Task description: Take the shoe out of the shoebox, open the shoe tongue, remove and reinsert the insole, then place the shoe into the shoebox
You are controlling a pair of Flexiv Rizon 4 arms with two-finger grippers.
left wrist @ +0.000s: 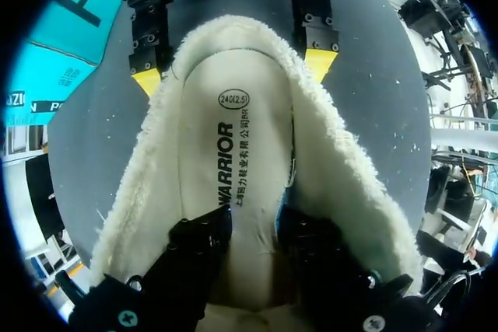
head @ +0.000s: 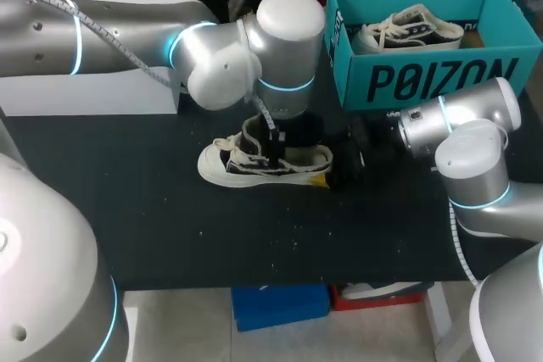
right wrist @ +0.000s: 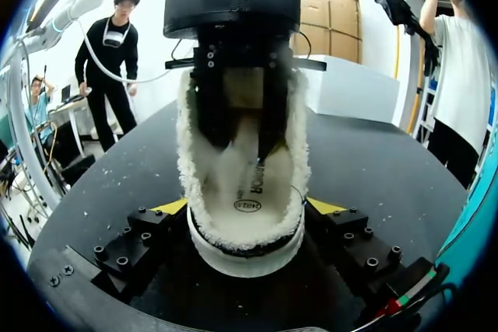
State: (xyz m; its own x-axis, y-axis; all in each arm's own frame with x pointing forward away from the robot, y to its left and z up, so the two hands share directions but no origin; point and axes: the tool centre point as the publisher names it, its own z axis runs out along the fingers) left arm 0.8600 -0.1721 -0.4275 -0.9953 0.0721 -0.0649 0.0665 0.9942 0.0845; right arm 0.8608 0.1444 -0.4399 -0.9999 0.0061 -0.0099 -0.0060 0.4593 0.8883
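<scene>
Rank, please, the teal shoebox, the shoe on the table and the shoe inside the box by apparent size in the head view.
Largest: teal shoebox.
Then the shoe on the table.
Smallest-looking: the shoe inside the box, though it sits farther away, so unsure.

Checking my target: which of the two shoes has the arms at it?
The shoe on the black table, beneath the left gripper; the other shoe sits inside the teal shoebox, untouched.
</scene>
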